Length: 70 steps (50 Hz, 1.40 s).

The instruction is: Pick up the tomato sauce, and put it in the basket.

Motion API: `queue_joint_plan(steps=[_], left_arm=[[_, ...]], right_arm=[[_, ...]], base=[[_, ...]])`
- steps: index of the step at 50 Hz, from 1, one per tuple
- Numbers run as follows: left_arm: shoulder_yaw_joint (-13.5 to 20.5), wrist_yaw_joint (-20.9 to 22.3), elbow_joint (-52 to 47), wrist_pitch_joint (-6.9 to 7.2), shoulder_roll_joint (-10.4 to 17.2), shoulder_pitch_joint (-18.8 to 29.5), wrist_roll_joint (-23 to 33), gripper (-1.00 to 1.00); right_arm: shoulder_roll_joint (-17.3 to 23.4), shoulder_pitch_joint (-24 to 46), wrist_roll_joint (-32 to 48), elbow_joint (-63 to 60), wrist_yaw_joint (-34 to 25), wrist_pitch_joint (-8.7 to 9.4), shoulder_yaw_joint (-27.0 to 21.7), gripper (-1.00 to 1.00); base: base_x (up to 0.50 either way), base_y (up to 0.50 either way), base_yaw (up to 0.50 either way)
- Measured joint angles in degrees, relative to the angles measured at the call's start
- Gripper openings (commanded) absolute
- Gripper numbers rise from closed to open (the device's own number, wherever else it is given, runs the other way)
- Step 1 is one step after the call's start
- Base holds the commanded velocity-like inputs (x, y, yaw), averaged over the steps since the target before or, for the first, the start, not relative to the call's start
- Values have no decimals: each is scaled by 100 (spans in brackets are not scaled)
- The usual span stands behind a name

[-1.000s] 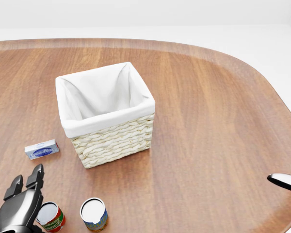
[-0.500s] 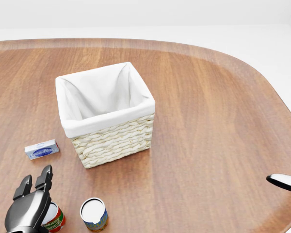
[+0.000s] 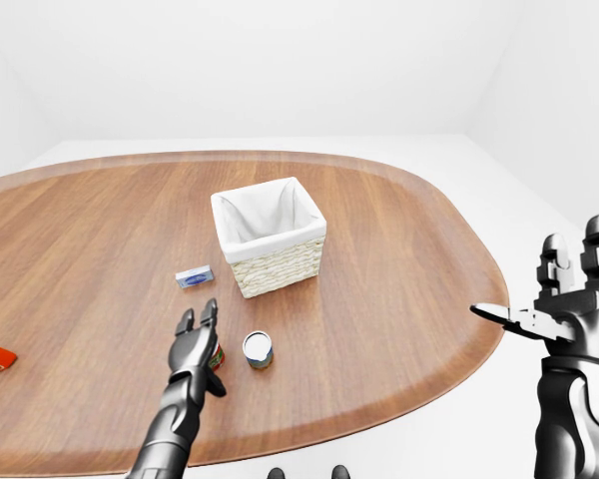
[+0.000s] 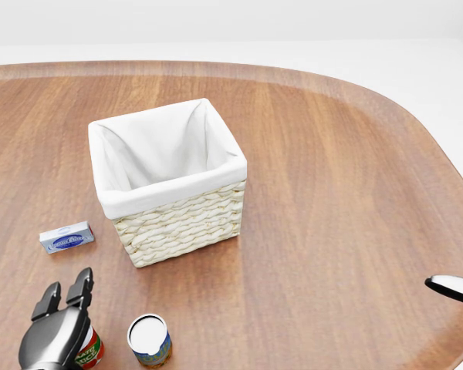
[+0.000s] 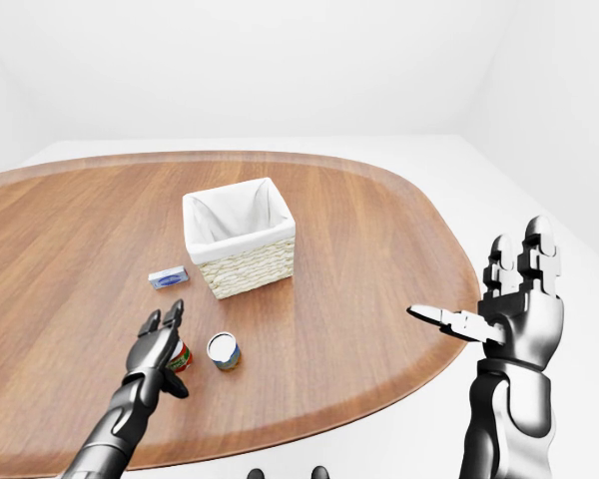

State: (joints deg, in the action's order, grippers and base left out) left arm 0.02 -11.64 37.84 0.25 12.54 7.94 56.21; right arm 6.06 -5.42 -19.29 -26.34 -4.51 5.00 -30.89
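Head view: left hand [image 4: 58, 335] sits low left over the tomato sauce [image 4: 87, 351], fingers spread, not closed round it; the can stands upright on the tabletop [image 4: 332, 193], mostly hidden by the hand. Just right of it, a blue-label can [image 4: 149, 339]. Basket [image 4: 170, 181] with white liner stands above them, apart. Small blue box [image 4: 66, 237] left of basket. Right-eye view: right hand [image 5: 514, 299] raised off the tabletop's right edge, fingers wide, holding nothing.
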Motion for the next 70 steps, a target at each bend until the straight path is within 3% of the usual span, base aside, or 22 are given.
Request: queue_joint_plan(steps=[14,31,46,47,48,55,70], left_arm=[[-75,-196,462,-20,25,153,-5,100],[-97,-584,1269,135,141,518,-151,100],[-217,-867,1930,25,153,776,-222,99],[-223,-873,1950,16,153,783,-226,-76],[-225,-878,1962,7,154,789,-232,-97],[-165,-980,1872,-48,209,876,-289,-100],[-228,-790,2002,-103,173,850,-381,-100]], right_arm=[[-1,-1,-2,4,0,0,0,100],[-5,-7,-1,22,-9,0,1,100],[-1,0,3,57,-10,0,13,100],[0,1,4,62,-10,0,14,100],[1,2,4,67,-10,0,16,100],[6,4,4,75,-7,0,22,100],[16,11,-22,-117,28,0,-12,100]], base=[[0,0,0],[0,0,0],[0,0,0],[0,0,0],[0,0,0],[0,0,0],[0,0,0]])
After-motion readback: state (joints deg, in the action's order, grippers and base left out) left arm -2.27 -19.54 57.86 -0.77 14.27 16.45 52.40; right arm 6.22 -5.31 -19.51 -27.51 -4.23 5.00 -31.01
